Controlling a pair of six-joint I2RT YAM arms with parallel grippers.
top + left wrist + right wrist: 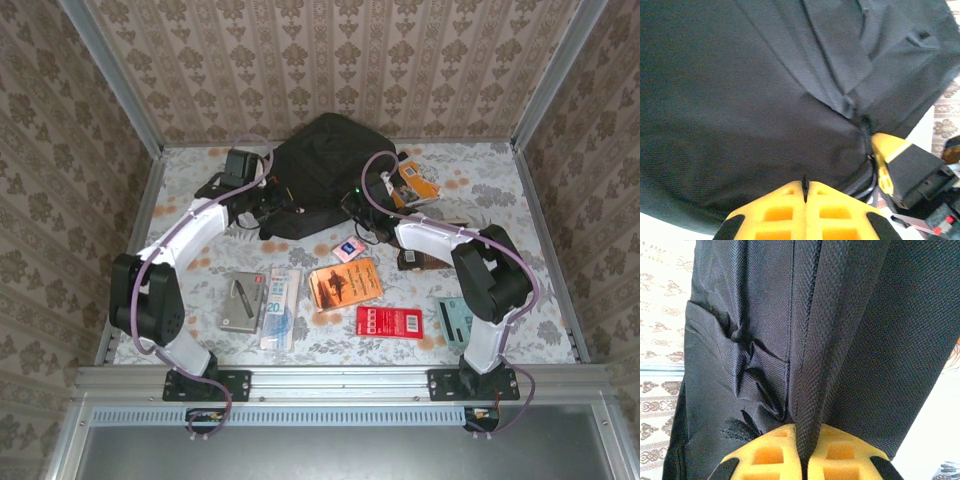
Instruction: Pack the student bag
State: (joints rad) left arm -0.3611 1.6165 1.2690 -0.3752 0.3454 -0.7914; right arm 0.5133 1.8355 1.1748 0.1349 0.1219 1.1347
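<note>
Cloth of the bag (865,340) sits pinched in our right fingers (767,452); our closed left fingers (780,212) touch it, maybe to open it.

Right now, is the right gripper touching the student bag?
Touching. The right wrist view shows a ridge of black fabric of the student bag pinched between the jaws of the right gripper, which are shut on it.

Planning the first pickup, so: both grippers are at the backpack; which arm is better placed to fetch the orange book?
Right, probably. The right gripper, shut on a fold of the student bag, sits nearer the orange book than the shut left gripper. It must release first.
</note>
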